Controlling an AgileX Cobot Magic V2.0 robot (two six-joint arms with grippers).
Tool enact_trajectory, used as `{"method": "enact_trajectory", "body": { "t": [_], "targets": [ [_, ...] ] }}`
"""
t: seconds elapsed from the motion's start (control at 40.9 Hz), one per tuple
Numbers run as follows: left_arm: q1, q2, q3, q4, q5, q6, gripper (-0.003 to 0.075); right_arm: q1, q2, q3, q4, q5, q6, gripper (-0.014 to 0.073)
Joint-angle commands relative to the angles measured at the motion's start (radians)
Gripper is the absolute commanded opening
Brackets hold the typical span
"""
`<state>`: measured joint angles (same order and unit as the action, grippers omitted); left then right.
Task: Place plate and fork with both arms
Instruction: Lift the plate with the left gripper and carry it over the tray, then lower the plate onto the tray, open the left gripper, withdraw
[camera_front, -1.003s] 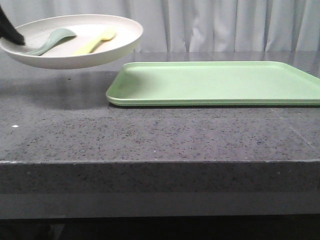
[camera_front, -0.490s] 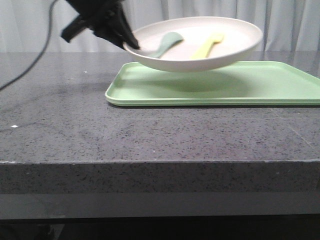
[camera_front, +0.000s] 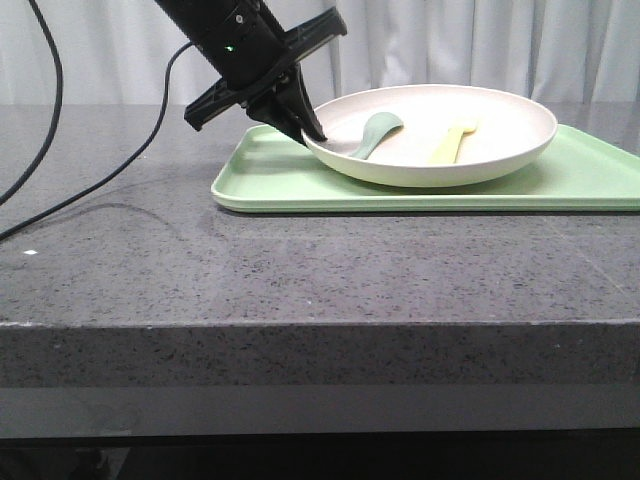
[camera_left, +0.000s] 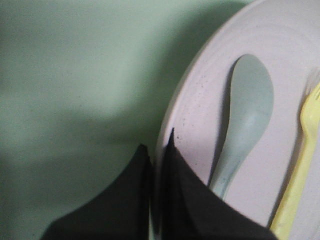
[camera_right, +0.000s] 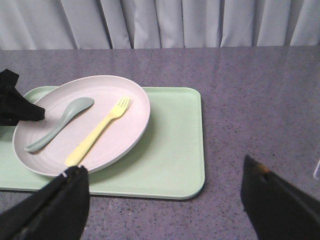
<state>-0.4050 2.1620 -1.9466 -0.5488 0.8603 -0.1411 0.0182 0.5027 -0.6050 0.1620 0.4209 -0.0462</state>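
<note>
On tray (camera_front: 270, 180), left gripper (camera_front: 310, 133) pinches plate (camera_front: 500, 150).

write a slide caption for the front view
Left claw grips the rim of the plate, holding spoon and fork, over the green tray.

A dark grey speckled stone countertop (camera_front: 300, 270) fills the scene, its thick front edge squared off and running straight across the front view, with a lighter grey band (camera_front: 320, 405) beneath it. Behind the counter hangs a pale grey-white curtain (camera_front: 480, 45), falling in soft vertical folds along the whole back. Light is even and diffuse, and the polished stone picks up a faint sheen near its far edge (camera_right: 240, 65).
</note>
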Motion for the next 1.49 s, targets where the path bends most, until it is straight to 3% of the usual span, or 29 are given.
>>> {"method": "enact_trajectory", "body": {
  "t": [0.0,0.392,0.538,0.783,0.881,1.101,1.224,1.322,1.469],
  "targets": [
    [-0.010,-0.068,-0.041,-0.049,-0.054,-0.018,-0.0018,-0.001,0.010,-0.038,0.001,-0.072,-0.004,0.0636],
    [-0.010,-0.068,-0.041,-0.040,-0.043,-0.016,-0.0006,-0.001,0.010,-0.038,0.001,-0.072,-0.004,0.0636],
    [-0.010,-0.068,-0.041,-0.040,-0.043,-0.007,0.0086,-0.001,0.010,-0.038,0.001,-0.072,-0.004,0.0636],
    [-0.013,-0.070,-0.041,-0.040,-0.034,0.014,0.0316,-0.001,0.010,-0.038,0.001,-0.072,-0.004,0.0636],
    [0.002,-0.085,-0.063,-0.037,-0.003,0.043,0.0350,-0.001,0.010,-0.038,0.001,-0.072,-0.004,0.0636],
    [0.048,-0.109,-0.193,-0.023,0.151,0.108,0.0331,-0.001,0.010,-0.038,0.001,-0.072,-0.004,0.0636],
    [0.052,-0.109,-0.250,-0.007,0.265,0.128,0.0202,-0.001,0.010,-0.038,0.001,-0.072,-0.004,0.0636],
    [0.052,-0.110,-0.281,0.030,0.366,0.141,-0.0008,-0.001,0.010,-0.038,0.001,-0.072,-0.004,0.0636],
    [0.052,-0.129,-0.289,0.039,0.411,0.141,-0.0018,-0.001,0.010,-0.038,0.001,-0.072,-0.004,0.0636]
  ]
}}
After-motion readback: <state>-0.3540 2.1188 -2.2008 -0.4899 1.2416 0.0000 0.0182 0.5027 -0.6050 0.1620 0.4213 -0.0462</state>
